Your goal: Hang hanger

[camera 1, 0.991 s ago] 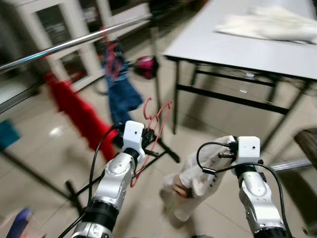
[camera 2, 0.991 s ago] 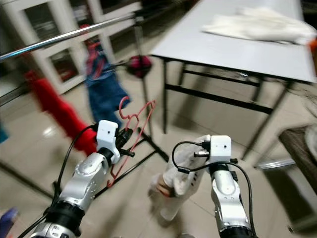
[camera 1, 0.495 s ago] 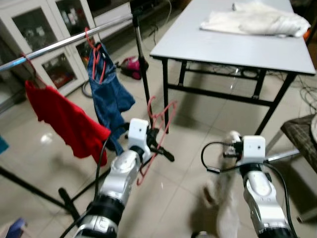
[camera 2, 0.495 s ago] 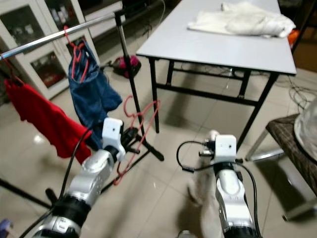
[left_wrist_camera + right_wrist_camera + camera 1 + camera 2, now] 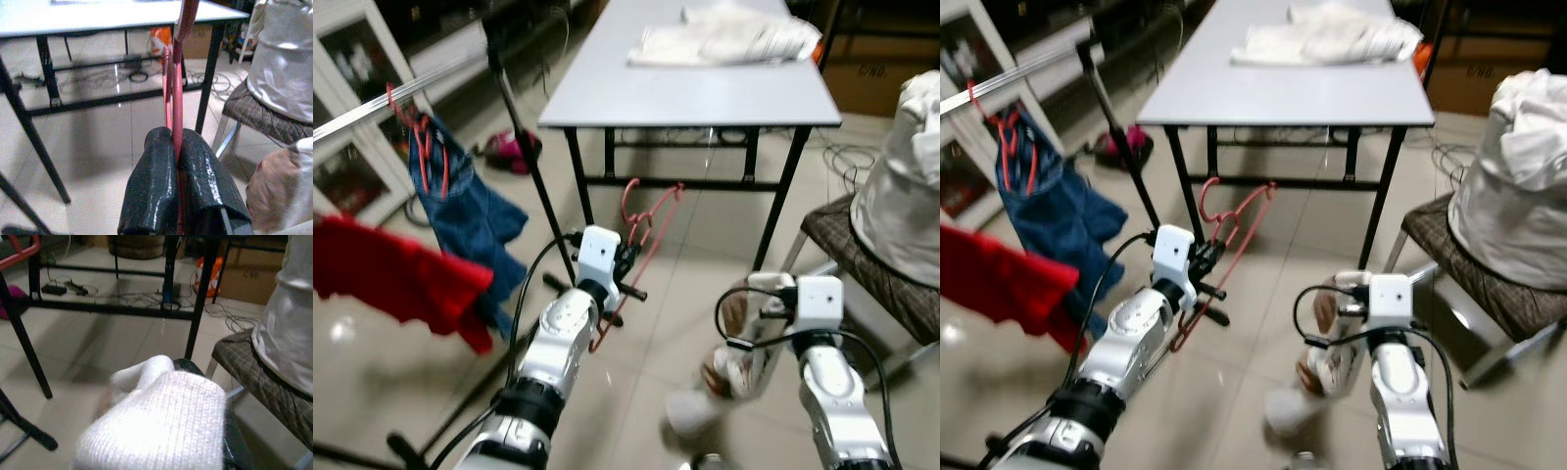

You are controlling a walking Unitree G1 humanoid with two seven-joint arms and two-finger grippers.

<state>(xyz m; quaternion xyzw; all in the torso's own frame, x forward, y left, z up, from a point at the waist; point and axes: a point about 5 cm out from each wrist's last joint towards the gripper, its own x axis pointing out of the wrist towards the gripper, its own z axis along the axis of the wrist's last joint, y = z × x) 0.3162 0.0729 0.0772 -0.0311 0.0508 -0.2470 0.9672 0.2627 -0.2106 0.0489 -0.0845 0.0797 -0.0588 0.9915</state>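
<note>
The left gripper (image 5: 177, 161) has its jaws clamped tight on the red hanger (image 5: 641, 227), which rises straight up out of them with the hook at the far end, well above the jaws. The right gripper (image 5: 759, 313) carries a white knitted garment (image 5: 156, 426) bunched over its jaws; how far they stand open I cannot tell. This looks like the carrying step, with the hanging not yet done. The rail (image 5: 1013, 70) runs off well to the left of the left jaws, already bearing a blue garment (image 5: 460, 211) on a red hanger and a red garment (image 5: 396, 284). The next move calls for swinging the hook up and across to a bare stretch of rail. In the way: the rack's black upright (image 5: 533, 171) just beyond the jaws, the bench (image 5: 695, 83) ahead, and a chair (image 5: 876, 269) loaded with a pale bundle (image 5: 906, 176) off the right jaws.
</note>
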